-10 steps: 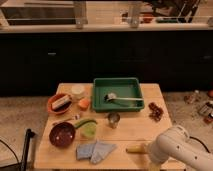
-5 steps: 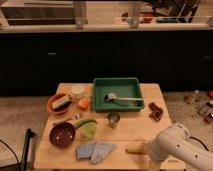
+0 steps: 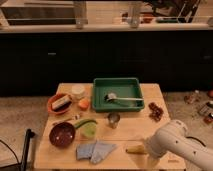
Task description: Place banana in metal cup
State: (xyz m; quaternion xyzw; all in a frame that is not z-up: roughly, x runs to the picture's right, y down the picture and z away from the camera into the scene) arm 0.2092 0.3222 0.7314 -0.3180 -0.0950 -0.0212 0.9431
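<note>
The banana [image 3: 134,149] is a small pale-yellow fruit lying on the wooden table [image 3: 132,131] near the front edge, right of the cloth. The white arm comes in from the lower right, and the gripper [image 3: 148,148] sits at the banana's right end, mostly hidden behind the arm's casing. The metal cup [image 3: 114,120] is small, shiny and upright at the middle of the table, just in front of the green tray and up and left of the banana.
A green tray [image 3: 118,93] holds a ladle. A maroon bowl [image 3: 62,134], pale green cup [image 3: 88,131] with a long green vegetable, blue-grey cloth [image 3: 95,150], orange bowl [image 3: 60,103], white container [image 3: 78,91] and reddish items [image 3: 155,110] stand around.
The arm has shifted slightly left toward the banana's right end. The banana and cup have not moved.
</note>
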